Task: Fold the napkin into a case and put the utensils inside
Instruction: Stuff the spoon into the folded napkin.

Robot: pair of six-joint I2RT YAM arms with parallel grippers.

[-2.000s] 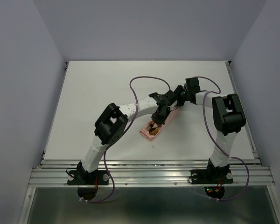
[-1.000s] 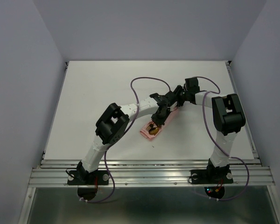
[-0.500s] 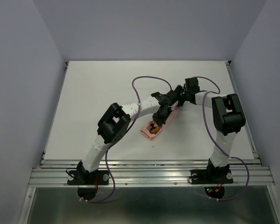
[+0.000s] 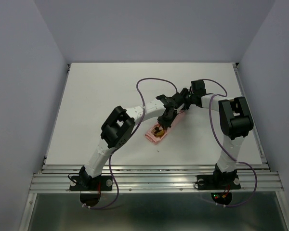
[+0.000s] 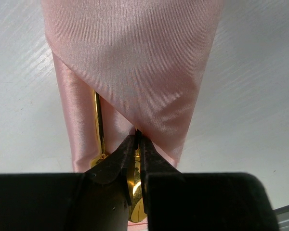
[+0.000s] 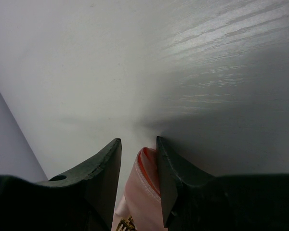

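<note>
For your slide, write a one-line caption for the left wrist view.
Left end effector grips a gold utensil at the pink case opening.

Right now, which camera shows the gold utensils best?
Left wrist: the utensils appear close up, tucked under the pink napkin fold. Top external shows only a gold speck; right wrist, a sliver at the bottom edge.

White table point(image 4: 96, 101), plain pale lavender walls point(image 4: 149, 29) on three sides; aluminium rails point(image 4: 154, 179) along near edge.

case point(image 5: 135, 62): cloth, salmon-pink, satin sheen | utensils point(image 5: 99, 120): metal, gold, glossy | table point(image 6: 135, 57): white, matt, faint grain
</note>
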